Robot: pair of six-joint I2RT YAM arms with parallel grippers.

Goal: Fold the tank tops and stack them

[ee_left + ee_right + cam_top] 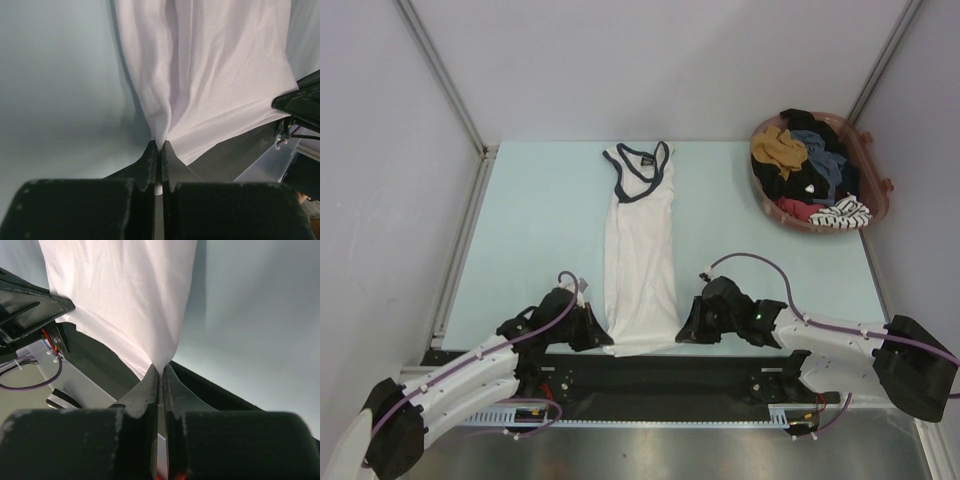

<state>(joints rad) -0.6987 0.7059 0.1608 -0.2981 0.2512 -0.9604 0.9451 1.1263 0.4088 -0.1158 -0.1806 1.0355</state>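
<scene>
The white tank top lies long and flat in the middle of the worktop. The left hand and right hand each pinch a bottom corner. They should lift both corners evenly and carry them toward the top.

A robotics lab test cell — a pale blue bench walled in by plain white panels on aluminium frame posts. Just behind the left claw and the right claw, two cabled arms are bolted to a black mounting rail. Far ahead of the right claw, off to its right, sits a pink basket of jumbled clothes.
</scene>
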